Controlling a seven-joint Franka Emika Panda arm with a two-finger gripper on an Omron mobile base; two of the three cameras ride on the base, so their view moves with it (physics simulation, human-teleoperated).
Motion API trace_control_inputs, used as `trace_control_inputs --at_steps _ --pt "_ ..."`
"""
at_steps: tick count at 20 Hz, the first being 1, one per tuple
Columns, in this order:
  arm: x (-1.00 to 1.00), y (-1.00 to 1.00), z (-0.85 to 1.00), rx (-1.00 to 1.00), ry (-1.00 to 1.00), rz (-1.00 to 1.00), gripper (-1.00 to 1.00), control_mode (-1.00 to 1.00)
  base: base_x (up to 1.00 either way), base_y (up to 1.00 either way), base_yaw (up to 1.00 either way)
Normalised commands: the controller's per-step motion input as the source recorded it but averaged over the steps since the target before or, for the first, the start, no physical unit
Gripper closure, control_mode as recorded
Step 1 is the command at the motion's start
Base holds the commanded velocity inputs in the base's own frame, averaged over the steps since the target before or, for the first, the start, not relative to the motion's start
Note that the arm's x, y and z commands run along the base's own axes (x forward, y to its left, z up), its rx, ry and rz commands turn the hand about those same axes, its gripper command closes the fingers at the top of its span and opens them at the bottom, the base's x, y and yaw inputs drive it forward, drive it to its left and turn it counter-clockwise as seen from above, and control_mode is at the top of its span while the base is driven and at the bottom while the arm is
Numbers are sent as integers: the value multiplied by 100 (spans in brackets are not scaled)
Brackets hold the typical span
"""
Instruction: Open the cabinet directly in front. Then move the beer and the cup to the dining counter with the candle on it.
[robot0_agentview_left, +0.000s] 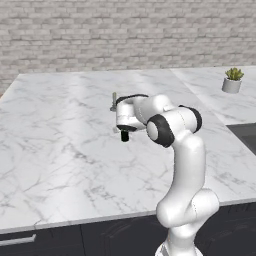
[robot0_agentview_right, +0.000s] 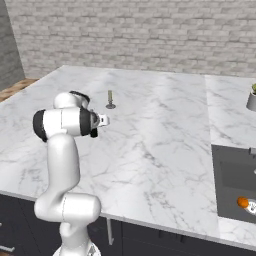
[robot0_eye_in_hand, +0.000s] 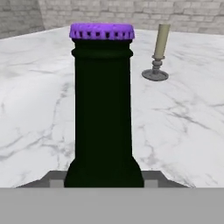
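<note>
Over the left-centre of the white marble table (robot0_agentview_left: 60, 150), the gripper (robot0_agentview_left: 124, 134) is hanging low above the stone, and in the hand view it is grasping the beer (robot0_eye_in_hand: 103, 109), a dark bottle with a purple cap that is standing upright in its grip, the neck rising straight up in the frame. From the left base view only a dark bit of the bottle is showing below the white hand. Just beyond and a little to the right of the bottle, the candle (robot0_eye_in_hand: 158, 52) is standing upright on its small round grey base, near the beer but apart from it; in the right base view it is sitting on bare marble past the arm. Far to the right, a potted plant (robot0_agentview_left: 232, 80) is resting on the adjoining worktop, well apart from the rest
</note>
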Motion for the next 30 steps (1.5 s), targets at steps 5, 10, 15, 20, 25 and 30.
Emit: trace_control_inputs --at_steps 5,10,15,20,25,30 --pt "84 0 -23 0 0 0 100 -100 0 0 0" --pt "23 0 -9 0 -1 0 100 -100 0 0 0" --pt "0 -2 -32 -2 2 0 100 -100 0 0 0" --pt "-2 -15 -66 -5 4 0 100 -100 0 0 0" --pt "-10 -37 -17 5 -9 0 100 -100 0 0 0" --pt "-28 -77 0 20 -16 0 100 -100 0 0 0"
